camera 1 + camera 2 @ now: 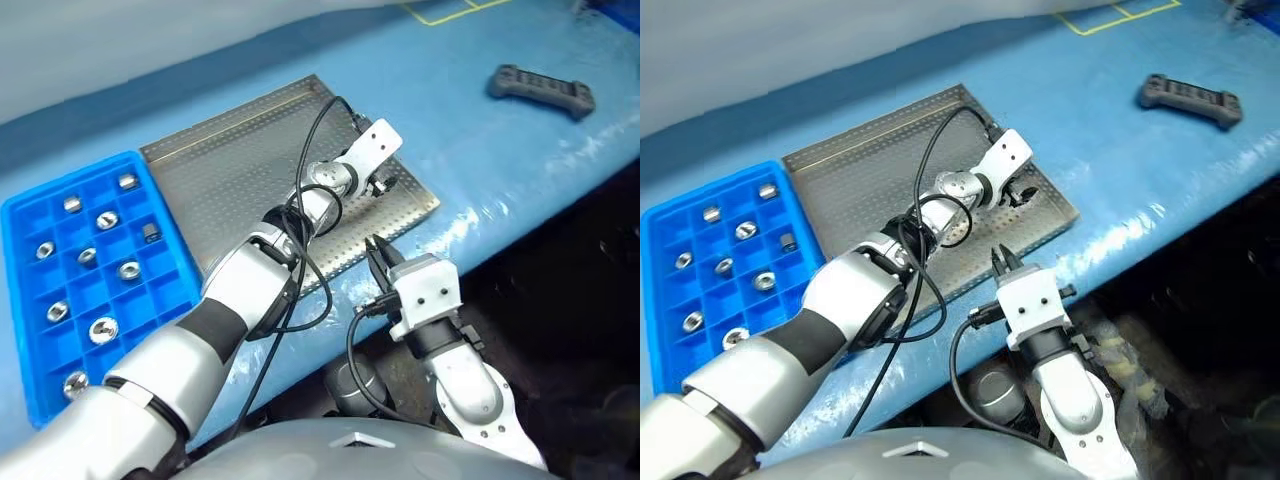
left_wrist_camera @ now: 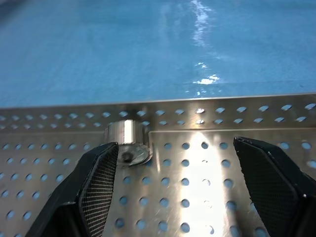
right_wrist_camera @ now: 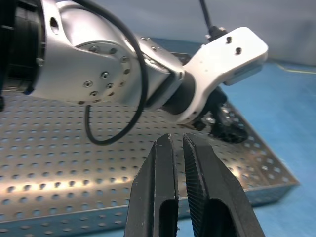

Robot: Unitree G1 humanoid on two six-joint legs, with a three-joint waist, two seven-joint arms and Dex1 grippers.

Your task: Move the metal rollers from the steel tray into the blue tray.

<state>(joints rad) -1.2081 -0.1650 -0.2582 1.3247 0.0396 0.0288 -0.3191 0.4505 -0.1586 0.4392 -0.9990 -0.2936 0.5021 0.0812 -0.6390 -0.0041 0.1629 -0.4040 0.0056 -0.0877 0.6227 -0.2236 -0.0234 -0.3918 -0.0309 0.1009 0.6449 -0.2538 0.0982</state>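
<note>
Left tool [image 1: 385, 186] sits low over the right part of the steel tray [image 1: 215, 165], fingers [image 2: 101, 180] spread wide, one metal roller [image 2: 127, 140] lying on the perforated floor by the tray's rim, just beside one finger, not gripped. Right tool [image 1: 1003, 260] hangs at the counter's [image 1: 480, 140] near edge, fingers pressed together, holding nothing. Blue tray [image 1: 20, 215] lies left of the steel tray, touching it, with rollers [image 1: 107, 220] scattered in separate compartments; a black part [image 1: 541, 90] lies far right.
</note>
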